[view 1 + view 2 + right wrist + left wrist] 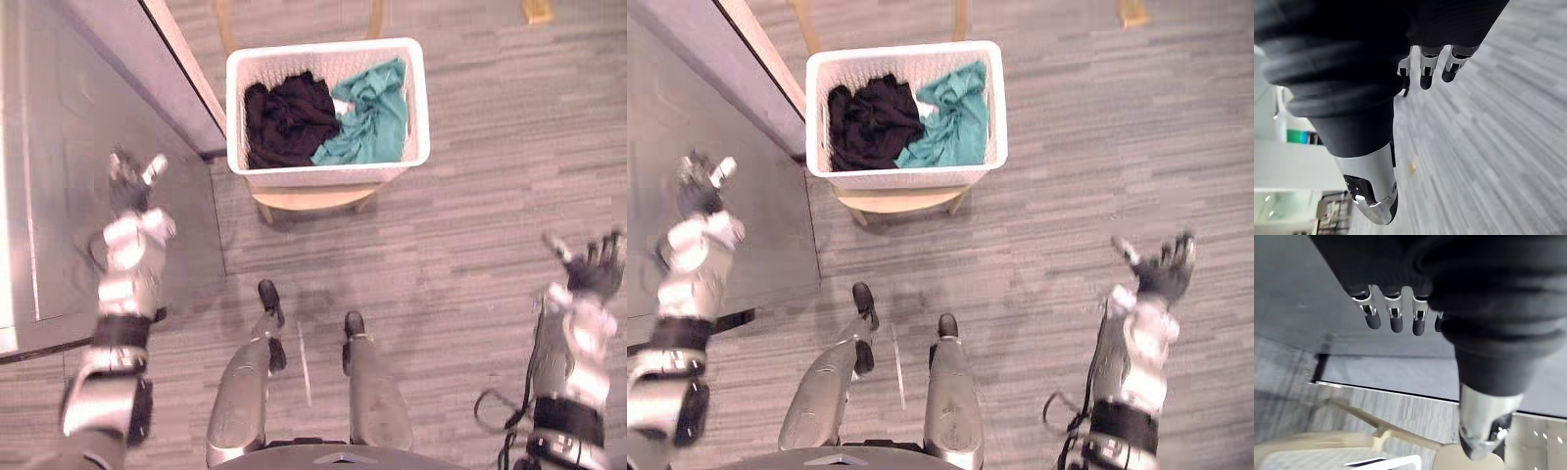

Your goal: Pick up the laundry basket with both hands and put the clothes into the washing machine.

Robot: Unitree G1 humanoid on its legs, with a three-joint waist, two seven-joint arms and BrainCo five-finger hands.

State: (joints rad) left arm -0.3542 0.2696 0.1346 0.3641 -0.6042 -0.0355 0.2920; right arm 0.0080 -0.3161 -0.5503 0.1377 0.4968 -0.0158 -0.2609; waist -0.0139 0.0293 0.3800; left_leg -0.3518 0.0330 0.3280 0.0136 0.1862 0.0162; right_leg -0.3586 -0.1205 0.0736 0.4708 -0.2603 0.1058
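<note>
Left hand is held open, fingers relaxed, nothing gripped, over a smooth grey panel. Right hand is likewise spread and empty. White perforated plastic rectangular laundry basket is seated upright on a light wooden seat, well apart from both hands, long axis left-right. Crumpled black garment and teal garment are held inside.

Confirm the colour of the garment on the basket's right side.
Teal: the garment shows best in the left eye view.

A light wooden chair stands on the grey plank floor, just beside a grey panel (pale-edged along its near side). A small wooden block lies well apart.
</note>
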